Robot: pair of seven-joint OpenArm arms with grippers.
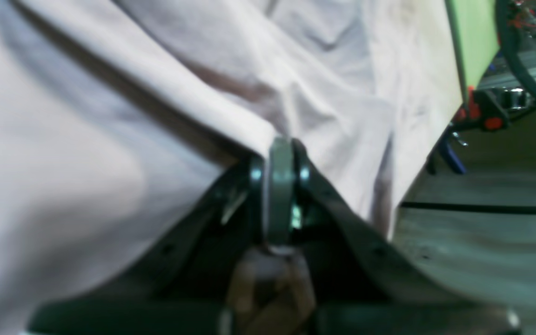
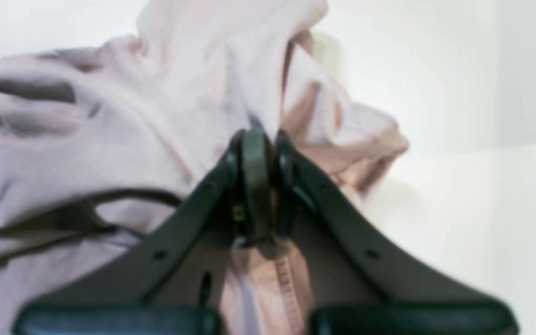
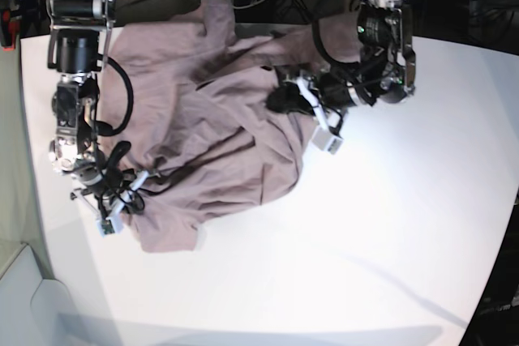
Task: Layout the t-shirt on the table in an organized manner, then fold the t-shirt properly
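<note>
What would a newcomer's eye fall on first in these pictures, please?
A crumpled mauve t-shirt sprawls across the far left part of the white table. Both arms are in it: the right pincer is shut on a fold at its near left edge, the left pincer on cloth at its far right side.

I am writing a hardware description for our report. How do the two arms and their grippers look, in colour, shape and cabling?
Both arms are black with silver-grey cylindrical joints and loose black cables looping beside them. The left gripper and right gripper each have dark, curved, wing-shaped fingers narrowing to rounded grey-green tips. Small white blocks sit near the wrists in the base view.
</note>
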